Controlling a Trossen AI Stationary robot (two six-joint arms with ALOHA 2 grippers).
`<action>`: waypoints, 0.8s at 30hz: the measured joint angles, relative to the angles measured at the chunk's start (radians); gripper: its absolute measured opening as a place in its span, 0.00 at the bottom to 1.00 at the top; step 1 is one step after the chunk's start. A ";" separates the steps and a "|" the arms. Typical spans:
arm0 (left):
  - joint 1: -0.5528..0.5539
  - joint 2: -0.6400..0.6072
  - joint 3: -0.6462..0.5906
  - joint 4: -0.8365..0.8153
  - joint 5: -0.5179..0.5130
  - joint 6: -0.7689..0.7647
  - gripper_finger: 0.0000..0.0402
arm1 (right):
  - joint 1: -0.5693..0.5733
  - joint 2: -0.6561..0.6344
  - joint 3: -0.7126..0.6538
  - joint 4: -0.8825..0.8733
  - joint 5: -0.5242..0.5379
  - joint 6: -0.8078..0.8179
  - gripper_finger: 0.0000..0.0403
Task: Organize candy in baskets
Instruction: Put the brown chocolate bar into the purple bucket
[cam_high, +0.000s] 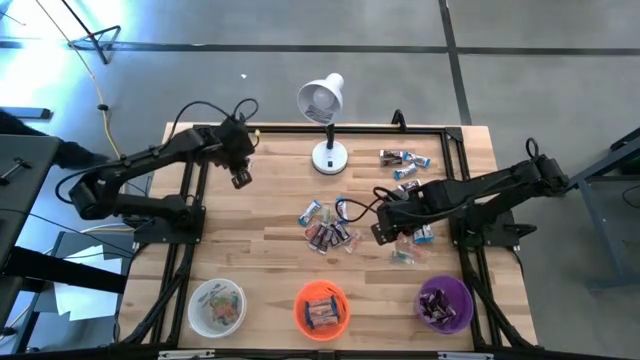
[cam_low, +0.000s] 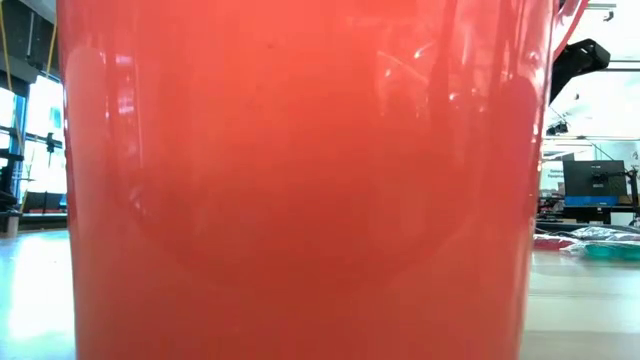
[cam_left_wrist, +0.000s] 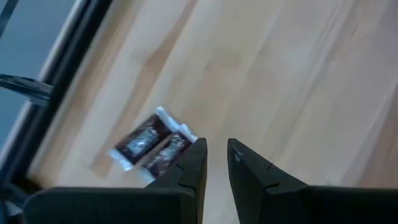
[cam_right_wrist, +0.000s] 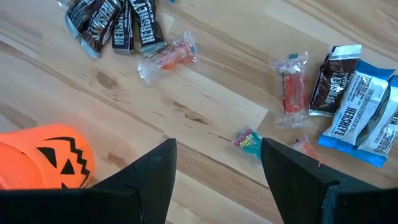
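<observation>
Wrapped candy lies in a loose pile (cam_high: 325, 225) at mid-table, with more at the far right (cam_high: 402, 160) and by my right gripper (cam_high: 420, 236). Along the near edge stand the white basket (cam_high: 217, 305), the orange one (cam_high: 321, 308) and the purple one (cam_high: 445, 303), each with candy inside. My right gripper (cam_high: 385, 232) (cam_right_wrist: 217, 162) hangs open above the wood, over a small green candy (cam_right_wrist: 249, 142). My left gripper (cam_high: 240, 178) (cam_left_wrist: 216, 152) is at the far left, its fingers a narrow gap apart with nothing between them. Two dark brown candies (cam_left_wrist: 152, 146) lie on the table below it, partly hidden by one finger.
A white desk lamp (cam_high: 325, 110) stands at the table's far middle. A black frame (cam_high: 190, 200) runs along the table's edges. The orange basket's wall (cam_low: 300, 180) fills the low view. Bare wood lies between the pile and the baskets.
</observation>
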 joint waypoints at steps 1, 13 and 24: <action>0.015 0.012 0.019 -0.010 0.009 0.028 0.12 | -0.002 0.000 0.000 0.000 0.000 -0.006 0.56; 0.087 0.253 0.050 -0.091 0.101 0.341 0.12 | -0.011 0.000 0.000 -0.006 0.008 -0.080 0.56; 0.109 0.397 0.048 -0.100 -0.013 0.467 0.12 | -0.011 0.000 0.000 -0.021 0.039 -0.131 0.56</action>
